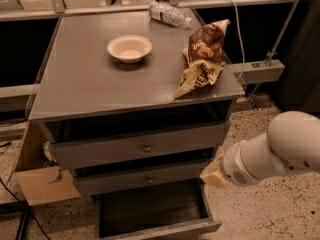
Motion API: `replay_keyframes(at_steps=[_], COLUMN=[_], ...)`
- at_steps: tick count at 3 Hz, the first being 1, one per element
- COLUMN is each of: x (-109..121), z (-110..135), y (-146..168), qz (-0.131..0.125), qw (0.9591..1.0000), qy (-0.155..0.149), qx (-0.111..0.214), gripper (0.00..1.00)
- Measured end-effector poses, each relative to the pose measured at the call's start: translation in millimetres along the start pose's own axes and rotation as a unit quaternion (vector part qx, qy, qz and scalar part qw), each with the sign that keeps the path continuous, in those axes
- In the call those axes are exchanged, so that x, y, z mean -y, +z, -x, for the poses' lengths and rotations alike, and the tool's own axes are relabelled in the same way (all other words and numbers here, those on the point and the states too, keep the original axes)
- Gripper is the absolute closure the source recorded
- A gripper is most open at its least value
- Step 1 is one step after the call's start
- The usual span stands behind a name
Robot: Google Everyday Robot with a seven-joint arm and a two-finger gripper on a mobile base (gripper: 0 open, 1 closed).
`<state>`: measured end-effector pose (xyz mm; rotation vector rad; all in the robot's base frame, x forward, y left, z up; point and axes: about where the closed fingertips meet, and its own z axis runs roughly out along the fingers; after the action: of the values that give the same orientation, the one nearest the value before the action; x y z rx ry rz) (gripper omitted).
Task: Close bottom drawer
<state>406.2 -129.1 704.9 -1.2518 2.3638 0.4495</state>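
Observation:
The bottom drawer (150,209) is the lowest of three grey drawers and stands pulled out, its dark interior showing. Its front panel (165,230) runs along the lower edge of the view; its knob is not visible. My white arm (280,151) reaches in from the right. My gripper end (211,174) is a beige tip beside the right end of the middle drawer (145,179), just above the open drawer's right rear corner. It holds nothing that I can see.
On the cabinet top (80,84) are a white bowl (129,47), a brown chip bag (202,56) at the right front edge and a plastic bottle (169,14) at the back. A cardboard box (42,184) stands left of the cabinet. The top drawer (145,146) sits slightly out.

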Motion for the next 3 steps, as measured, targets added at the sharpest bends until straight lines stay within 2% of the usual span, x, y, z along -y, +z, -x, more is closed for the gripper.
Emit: replay_keyframes(at_steps=[1,2,3], x=[-25.8,-49.7,-76.1], z=[-68.1,-121.7,-155.8], y=[31.1,60.5,93.8], qz=[0.024,0.031,0.061], qw=[0.9982,0.9965,0.9951], qy=[0.054,0.075,0.060], qx=[0.000,0.021,0.050], gripper=[1.00,1.00,1.00])
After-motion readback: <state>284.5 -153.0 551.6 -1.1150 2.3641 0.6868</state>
